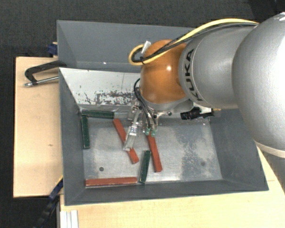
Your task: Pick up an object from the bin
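A red stick (pixel 119 128) is taken as the likely target. It lies on the middle of the floor of the bin (pixel 237 156), directly under the gripper (pixel 141 137). It is judged to be light, stiff and smooth, so little squeeze should be needed, though so hard a piece may slip or pivot if it is caught near one end. A hold across its narrow width, near the middle of its length, is suggested. Its long axis is seen to run from upper left to lower right in the view, with the lower end pointing towards a green stick (pixel 145 166).

The fingers (pixel 131 139) are seen spread, with nothing pinched between them. One pale finger is laid over the stick's lower half; whether it touches cannot be told. The other is placed by the top end of a second red stick (pixel 156 156), which lies just beside the green one. Further out, a long red stick (pixel 111 181) is set along the near wall, and two green sticks (pixel 86 133) form a corner at the left.
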Motion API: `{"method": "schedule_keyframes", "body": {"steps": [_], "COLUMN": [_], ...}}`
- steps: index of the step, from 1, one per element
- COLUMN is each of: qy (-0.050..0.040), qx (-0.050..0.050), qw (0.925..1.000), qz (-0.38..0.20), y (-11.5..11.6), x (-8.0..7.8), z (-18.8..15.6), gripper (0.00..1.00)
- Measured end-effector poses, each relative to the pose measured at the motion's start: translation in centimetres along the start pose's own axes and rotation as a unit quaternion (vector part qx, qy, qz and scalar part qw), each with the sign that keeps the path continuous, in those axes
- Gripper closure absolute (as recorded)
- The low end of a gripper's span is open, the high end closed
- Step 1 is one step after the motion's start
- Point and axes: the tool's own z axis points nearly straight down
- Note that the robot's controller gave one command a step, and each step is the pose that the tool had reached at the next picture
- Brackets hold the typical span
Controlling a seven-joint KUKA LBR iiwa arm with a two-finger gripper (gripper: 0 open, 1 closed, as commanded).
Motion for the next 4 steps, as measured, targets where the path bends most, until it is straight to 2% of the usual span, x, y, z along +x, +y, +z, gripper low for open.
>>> {"method": "schedule_keyframes", "body": {"steps": [1,2,4], "qy": [-0.0009,0.0013,0.0011], "qx": [0.0,0.001,0.001], "qw": [1.0,0.9942,0.9942], "qz": [-0.008,0.107,0.107], "y": [0.6,1.2,1.2], "x": [-0.7,0.0,0.0], "z": [2.7,5.3,5.2], "gripper": [0.0,1.0,1.0]}}
